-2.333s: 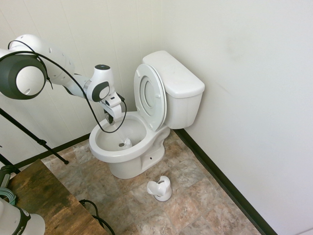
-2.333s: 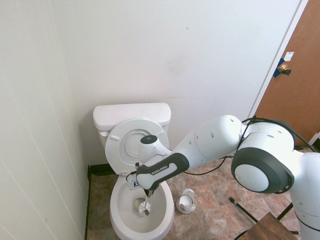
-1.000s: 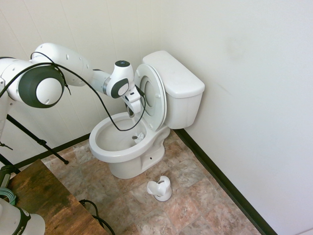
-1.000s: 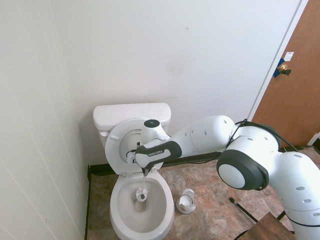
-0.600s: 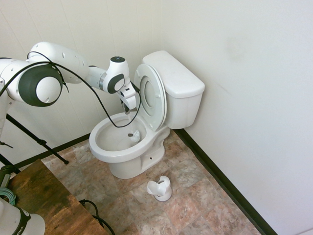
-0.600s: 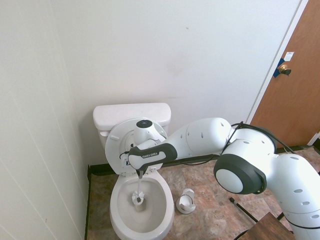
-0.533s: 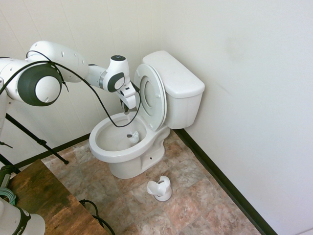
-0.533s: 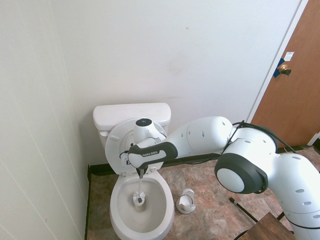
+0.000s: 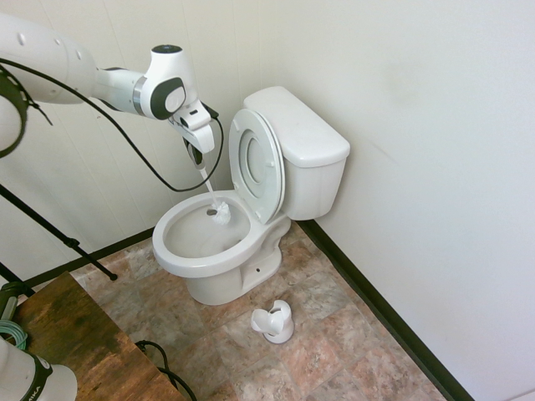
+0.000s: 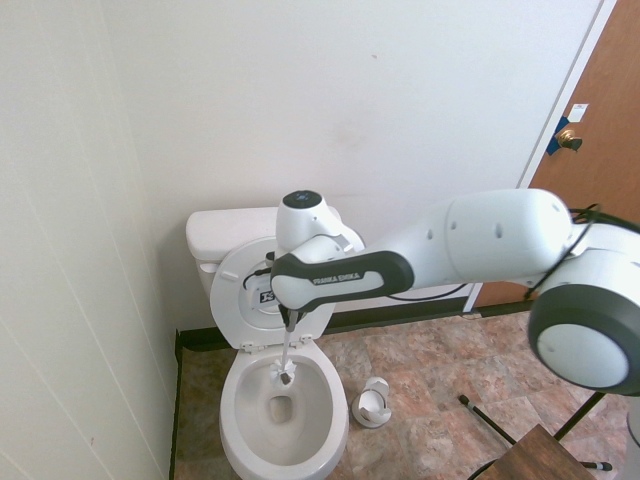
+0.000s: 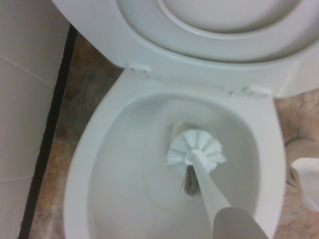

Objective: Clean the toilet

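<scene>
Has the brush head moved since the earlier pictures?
Yes. The brush head has risen from deep in the toilet bowl to about rim level.

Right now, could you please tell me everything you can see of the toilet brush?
The brush is white plastic by its look: a thin straight handle ending in a round head of short white bristles. It hangs nearly upright, head down, from the shut end effector, which grips the handle's top. In the exterior views the head sits about level with the rim of the toilet, over the rear part of the open bowl. Whether the bristles touch the porcelain I cannot tell. Its holder stands on the floor beside the toilet.
</scene>
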Tool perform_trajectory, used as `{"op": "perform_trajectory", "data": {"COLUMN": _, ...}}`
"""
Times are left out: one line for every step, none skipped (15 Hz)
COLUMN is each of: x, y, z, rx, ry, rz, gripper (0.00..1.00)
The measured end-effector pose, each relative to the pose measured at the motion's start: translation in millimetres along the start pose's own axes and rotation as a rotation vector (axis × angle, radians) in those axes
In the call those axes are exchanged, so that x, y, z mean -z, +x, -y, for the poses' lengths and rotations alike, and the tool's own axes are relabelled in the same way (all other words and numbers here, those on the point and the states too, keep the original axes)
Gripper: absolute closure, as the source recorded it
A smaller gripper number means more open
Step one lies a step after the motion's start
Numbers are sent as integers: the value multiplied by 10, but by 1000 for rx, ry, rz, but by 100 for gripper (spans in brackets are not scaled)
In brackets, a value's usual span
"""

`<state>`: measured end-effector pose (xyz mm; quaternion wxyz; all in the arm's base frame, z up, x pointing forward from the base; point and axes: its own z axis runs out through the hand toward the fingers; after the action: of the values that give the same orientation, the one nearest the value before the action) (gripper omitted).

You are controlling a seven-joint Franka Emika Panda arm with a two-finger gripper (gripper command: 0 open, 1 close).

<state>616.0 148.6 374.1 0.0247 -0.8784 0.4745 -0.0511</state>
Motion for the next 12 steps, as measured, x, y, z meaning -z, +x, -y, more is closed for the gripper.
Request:
{"op": "perform_trajectory", "data": {"x": 192, "y": 109, "z": -176, "rx": -16, "ry": -4, "rz": -12, "gripper": 100}}
{"op": "perform_trajectory", "data": {"x": 371, "y": 225, "z": -366, "rx": -35, "ry": -6, "rz": -24, "gripper": 100}}
{"op": "perform_trajectory", "data": {"x": 523, "y": 352, "z": -556, "rx": -58, "ry": -8, "rz": -36, "gripper": 100}}
{"op": "perform_trajectory", "data": {"x": 621, "y": 492, "z": -725, "rx": -83, "ry": -14, "rz": -47, "gripper": 100}}
{"op": "perform_trajectory", "data": {"x": 656, "y": 644, "z": -877, "rx": -109, "ry": -26, "rz": -57, "gripper": 100}}
{"op": "perform_trajectory", "data": {"x": 625, "y": 811, "z": -1017, "rx": -134, "ry": -42, "rz": -63, "gripper": 100}}
{"op": "perform_trajectory", "data": {"x": 550, "y": 987, "z": -1155, "rx": -160, "ry": -64, "rz": -69, "gripper": 100}}
{"op": "perform_trajectory", "data": {"x": 432, "y": 1140, "z": -1274, "rx": -183, "ry": -89, "rz": -70, "gripper": 100}}
{"op": "perform_trajectory", "data": {"x": 286, "y": 1276, "z": -1371, "rx": -202, "ry": -115, "rz": -66, "gripper": 100}}
{"op": "perform_trajectory", "data": {"x": 103, "y": 1403, "z": -1448, "rx": -217, "ry": -136, "rz": -61, "gripper": 100}}
{"op": "perform_trajectory", "data": {"x": -86, "y": 1506, "z": -1510, "rx": -230, "ry": -153, "rz": -55, "gripper": 100}}
{"op": "perform_trajectory", "data": {"x": -278, "y": 1599, "z": -1563, "rx": -242, "ry": -170, "rz": -49, "gripper": 100}}
